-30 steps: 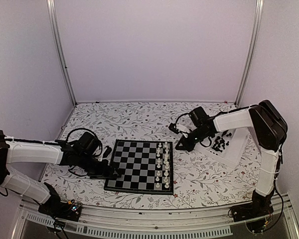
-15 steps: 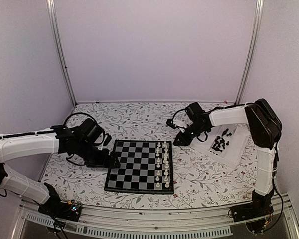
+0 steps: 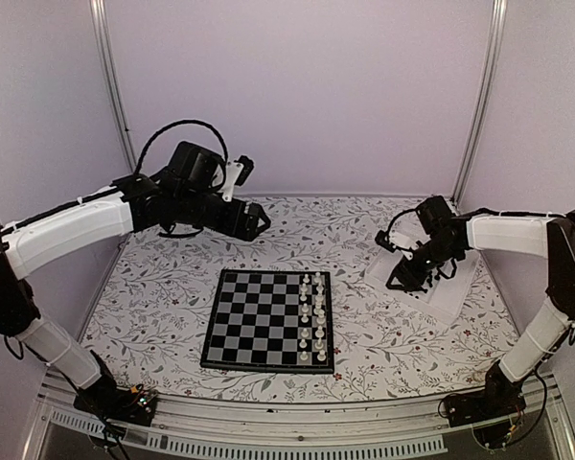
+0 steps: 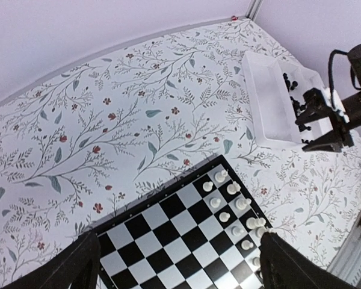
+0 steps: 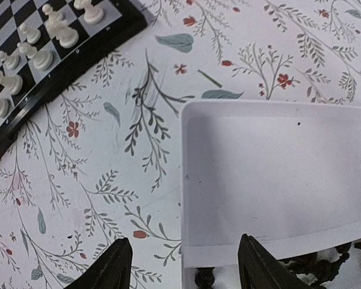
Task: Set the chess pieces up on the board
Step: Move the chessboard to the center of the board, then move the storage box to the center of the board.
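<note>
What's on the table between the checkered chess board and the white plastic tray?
Nothing: only bare flowery tablecloth lies between the black-and-grey chessboard and the white rectangular tray, as the left wrist view shows.

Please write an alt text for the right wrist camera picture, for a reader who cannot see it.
The open right gripper hangs above the edge of a white tray, with black chess pieces at the bottom edge of the picture. At the top left, a corner of the board with white pieces lies on a floral tablecloth.
</note>
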`<state>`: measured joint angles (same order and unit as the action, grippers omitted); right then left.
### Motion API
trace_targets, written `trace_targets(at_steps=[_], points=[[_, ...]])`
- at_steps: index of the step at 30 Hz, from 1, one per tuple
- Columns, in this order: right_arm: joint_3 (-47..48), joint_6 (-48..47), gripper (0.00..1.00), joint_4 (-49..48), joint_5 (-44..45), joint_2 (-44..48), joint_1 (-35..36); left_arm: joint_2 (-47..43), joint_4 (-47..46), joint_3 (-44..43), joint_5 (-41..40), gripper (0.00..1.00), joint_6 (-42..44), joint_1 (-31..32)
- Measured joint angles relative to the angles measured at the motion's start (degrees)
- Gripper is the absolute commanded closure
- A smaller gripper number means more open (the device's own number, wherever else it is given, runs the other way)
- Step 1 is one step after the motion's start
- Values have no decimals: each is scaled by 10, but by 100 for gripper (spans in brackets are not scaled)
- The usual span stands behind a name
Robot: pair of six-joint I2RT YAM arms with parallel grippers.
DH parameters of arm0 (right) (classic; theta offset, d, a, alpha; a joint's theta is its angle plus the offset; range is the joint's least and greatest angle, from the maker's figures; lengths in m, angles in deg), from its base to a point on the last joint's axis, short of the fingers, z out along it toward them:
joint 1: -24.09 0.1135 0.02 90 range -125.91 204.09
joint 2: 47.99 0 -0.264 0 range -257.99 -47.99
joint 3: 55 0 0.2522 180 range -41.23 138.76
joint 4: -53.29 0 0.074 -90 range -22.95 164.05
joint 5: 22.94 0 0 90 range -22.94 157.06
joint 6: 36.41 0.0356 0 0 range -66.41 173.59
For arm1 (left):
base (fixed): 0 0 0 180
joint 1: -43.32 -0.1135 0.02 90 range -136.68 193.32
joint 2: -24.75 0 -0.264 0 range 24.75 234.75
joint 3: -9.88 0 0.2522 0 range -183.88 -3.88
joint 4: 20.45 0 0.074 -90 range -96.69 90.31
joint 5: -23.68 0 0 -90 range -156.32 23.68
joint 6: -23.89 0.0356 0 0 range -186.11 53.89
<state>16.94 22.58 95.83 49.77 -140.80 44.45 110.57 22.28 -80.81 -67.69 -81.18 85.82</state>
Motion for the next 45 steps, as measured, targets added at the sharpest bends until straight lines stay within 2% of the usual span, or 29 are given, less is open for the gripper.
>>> trace_targets(at_steps=[8, 12, 17, 22, 29, 45], points=[[-2, -17, 36, 31, 0, -2, 6, 88, -91, -6, 31, 6, 65, -3], [19, -28, 38, 31, 0, -17, 6, 90, -125, 18, 52, 6, 69, -12], [33, -43, 49, 41, 1, -45, 13, 69, -156, 68, 74, 6, 66, -37], [34, -58, 60, 62, 2, -56, 30, 58, -171, 73, 88, 6, 63, -53], [13, -79, 66, 87, 0, -46, 57, 42, -180, 73, 97, 6, 63, -55], [-47, -114, 66, 180, -57, 31, 123, 40, -177, 76, 96, 6, 69, -55]])
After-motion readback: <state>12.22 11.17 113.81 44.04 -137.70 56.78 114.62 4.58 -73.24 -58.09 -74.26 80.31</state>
